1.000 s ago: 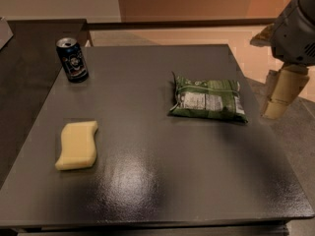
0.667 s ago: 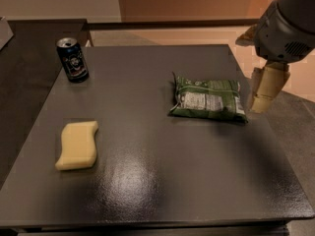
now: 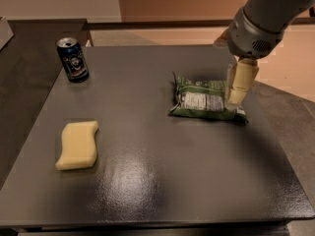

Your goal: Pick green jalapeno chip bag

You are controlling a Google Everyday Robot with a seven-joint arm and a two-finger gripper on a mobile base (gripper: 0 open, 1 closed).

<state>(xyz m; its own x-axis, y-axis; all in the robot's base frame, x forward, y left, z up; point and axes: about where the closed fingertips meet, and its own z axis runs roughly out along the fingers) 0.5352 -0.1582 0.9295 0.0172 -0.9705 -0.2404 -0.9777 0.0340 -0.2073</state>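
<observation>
On the dark, glossy table [image 3: 147,191], right of centre, lies the bag [image 3: 202,100], crinkly green foil with a white label. Over its right end hangs the gripper [image 3: 234,101], wide open. A can [image 3: 73,59] stands upright at the far left, and a wavy yellow sponge [image 3: 78,144] lies nearer, both well apart from it.
</observation>
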